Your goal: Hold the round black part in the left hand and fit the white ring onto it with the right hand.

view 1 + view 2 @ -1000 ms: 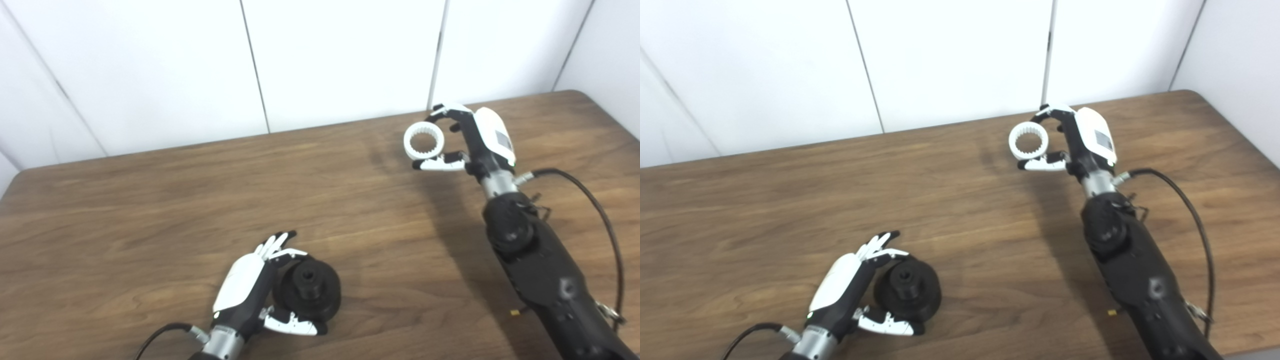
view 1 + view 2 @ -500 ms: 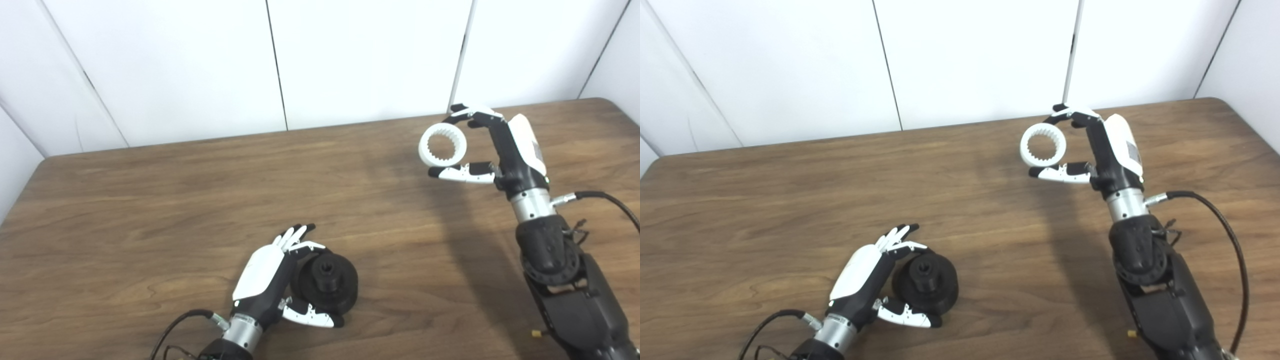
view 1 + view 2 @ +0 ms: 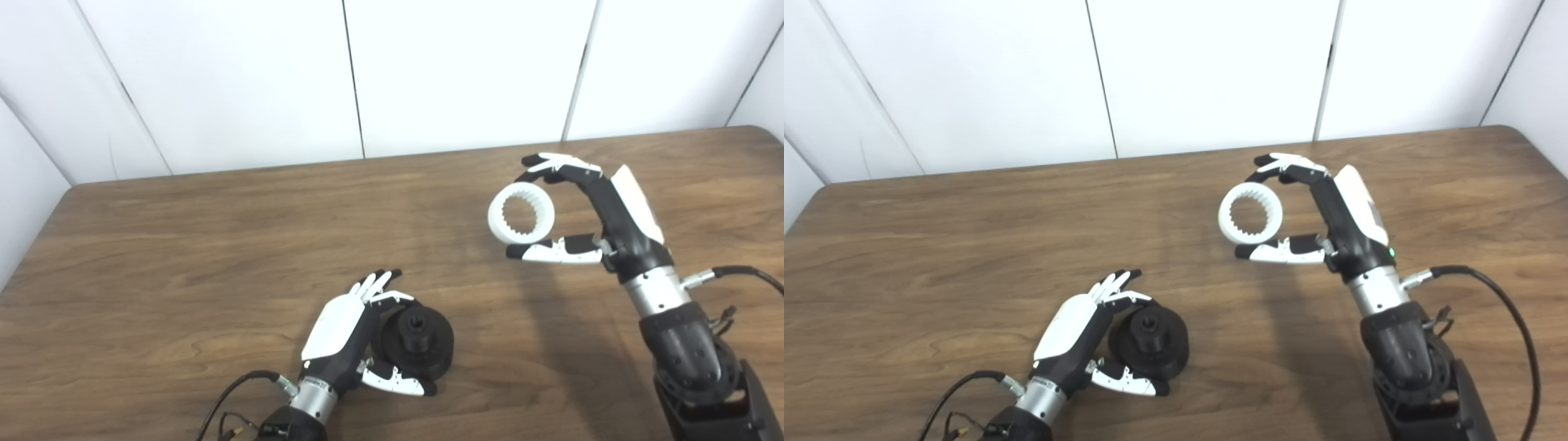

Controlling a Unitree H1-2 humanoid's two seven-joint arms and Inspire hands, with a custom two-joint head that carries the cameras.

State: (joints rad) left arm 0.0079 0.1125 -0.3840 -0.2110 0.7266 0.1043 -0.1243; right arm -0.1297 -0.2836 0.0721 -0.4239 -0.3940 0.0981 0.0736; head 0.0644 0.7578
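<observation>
Since a second ago the right hand (image 3: 603, 214) has carried the white ring (image 3: 521, 212) nearer, off the bench (image 3: 153, 263), though the camera shifted too. Its fingers and thumb pinch the ring's rim, bore turned toward the camera. The left hand (image 3: 352, 334) cups the round black part (image 3: 418, 341), hub up, on the bench, well apart, lower left of the ring.
</observation>
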